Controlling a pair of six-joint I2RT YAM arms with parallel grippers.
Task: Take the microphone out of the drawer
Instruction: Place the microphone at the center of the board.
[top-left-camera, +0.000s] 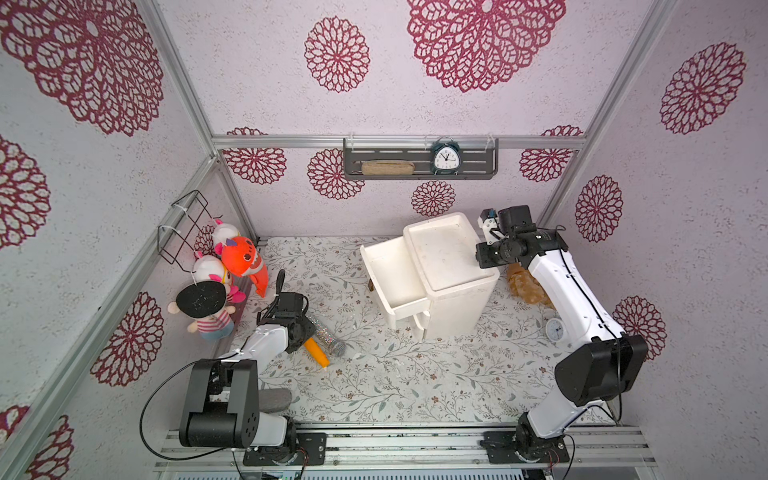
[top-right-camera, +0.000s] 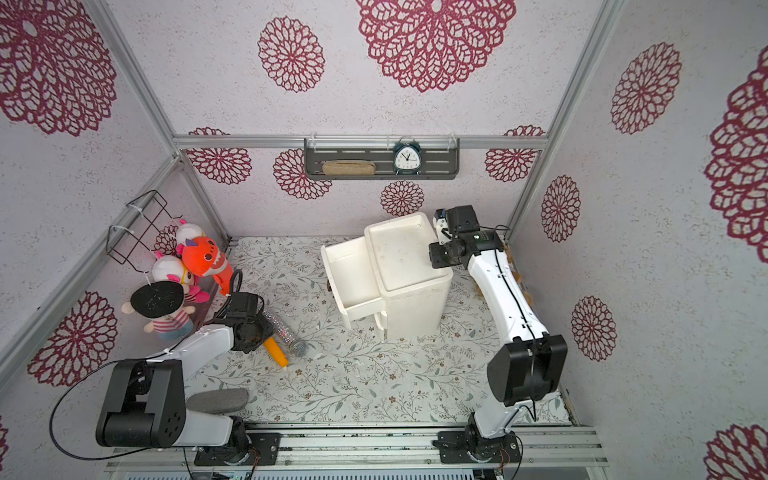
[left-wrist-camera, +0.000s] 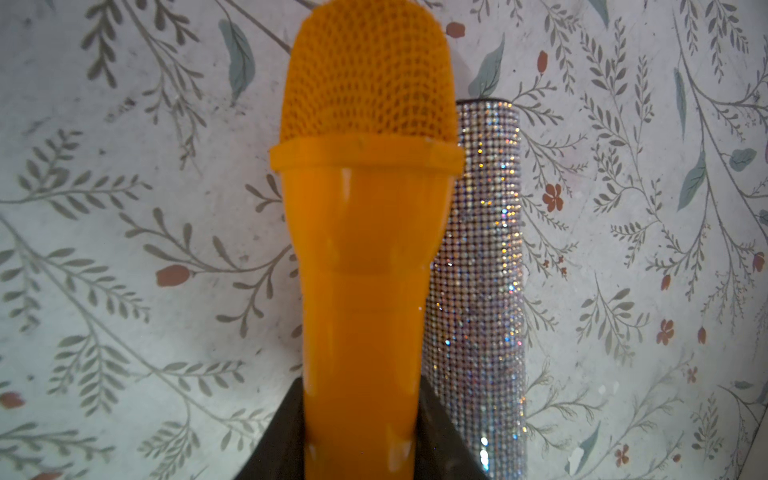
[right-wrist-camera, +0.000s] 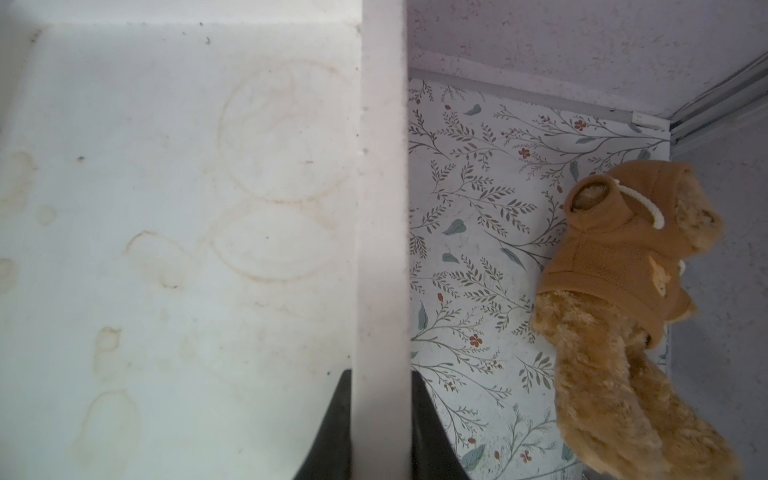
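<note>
The orange microphone (top-left-camera: 317, 354) (top-right-camera: 277, 352) (left-wrist-camera: 365, 208) is out of the drawer, low over the floral mat at the left. My left gripper (left-wrist-camera: 359, 436) (top-left-camera: 304, 332) is shut on its handle, with the mesh head pointing away from the wrist. A glittery silver microphone (top-left-camera: 331, 337) (left-wrist-camera: 478, 291) lies on the mat right beside it. The white drawer (top-left-camera: 388, 270) (top-right-camera: 349, 270) stands pulled out of the white cabinet (top-left-camera: 453, 266) and shows nothing inside. My right gripper (right-wrist-camera: 380, 415) (top-left-camera: 482, 257) is shut on the cabinet's raised top rim (right-wrist-camera: 380, 208) at its right side.
A brown teddy (top-left-camera: 528, 286) (right-wrist-camera: 623, 291) lies between the cabinet and the right wall. On the mat near the right arm sits a small white clock (top-left-camera: 555, 330). Plush toys (top-left-camera: 224, 274) crowd the left wall under a wire basket (top-left-camera: 187, 226). A grey felt piece (top-left-camera: 274, 400) lies by the left arm's base.
</note>
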